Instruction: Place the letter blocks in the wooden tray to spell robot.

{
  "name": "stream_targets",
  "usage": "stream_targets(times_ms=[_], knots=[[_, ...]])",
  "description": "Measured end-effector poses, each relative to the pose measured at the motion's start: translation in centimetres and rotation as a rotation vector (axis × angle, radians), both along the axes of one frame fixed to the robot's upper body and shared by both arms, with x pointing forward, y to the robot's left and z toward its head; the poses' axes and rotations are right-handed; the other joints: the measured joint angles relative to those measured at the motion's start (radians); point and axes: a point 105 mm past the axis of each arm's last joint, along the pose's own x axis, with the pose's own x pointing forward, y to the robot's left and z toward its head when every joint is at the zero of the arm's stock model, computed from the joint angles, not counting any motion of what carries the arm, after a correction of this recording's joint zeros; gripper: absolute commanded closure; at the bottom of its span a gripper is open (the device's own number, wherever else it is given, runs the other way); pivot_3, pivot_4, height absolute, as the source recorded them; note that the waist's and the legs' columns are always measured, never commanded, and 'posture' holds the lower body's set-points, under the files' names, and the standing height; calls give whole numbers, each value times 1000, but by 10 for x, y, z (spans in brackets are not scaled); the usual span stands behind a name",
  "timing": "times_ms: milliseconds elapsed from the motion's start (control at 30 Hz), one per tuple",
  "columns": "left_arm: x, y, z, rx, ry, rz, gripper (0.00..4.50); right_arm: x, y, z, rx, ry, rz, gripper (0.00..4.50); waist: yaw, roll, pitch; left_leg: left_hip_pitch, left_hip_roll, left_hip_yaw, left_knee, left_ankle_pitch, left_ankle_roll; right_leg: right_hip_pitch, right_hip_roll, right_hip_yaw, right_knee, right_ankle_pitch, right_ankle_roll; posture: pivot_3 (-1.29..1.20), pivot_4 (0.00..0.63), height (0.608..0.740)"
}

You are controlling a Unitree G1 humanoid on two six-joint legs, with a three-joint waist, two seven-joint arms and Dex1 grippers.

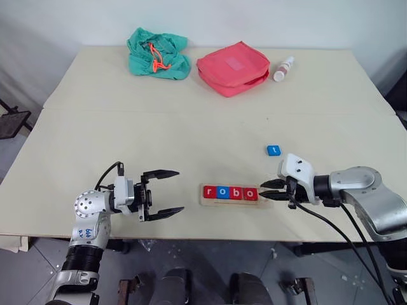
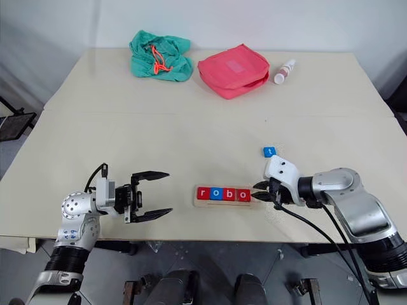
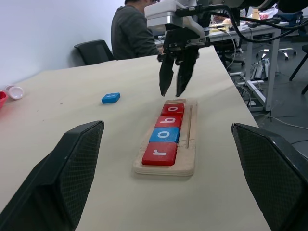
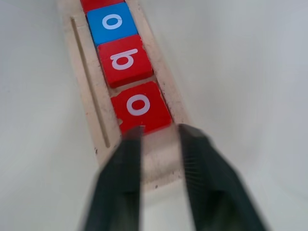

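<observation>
Left eye view, left claw wide, empty, right claw narrow, empty, at wooden tray end

A large pale beige table stands against a plain white wall. The floor under it is grey. Behind the table, a person sits near a black chair and other desks.

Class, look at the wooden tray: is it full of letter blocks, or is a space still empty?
Not full. The wooden tray holds four blocks, r, o, b, o; the blue t block lies on the table outside it.
</observation>
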Motion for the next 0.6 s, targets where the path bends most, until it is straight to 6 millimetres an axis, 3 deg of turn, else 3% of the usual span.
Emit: stream_targets(times_ms=[600], knots=[[-10,8,-5,18,16,37,0,6,15,-6,25,-1,30,4487,2,0,0,0,0,-1,0,0,0,0,0,0,0,0,0,0,150,740]])
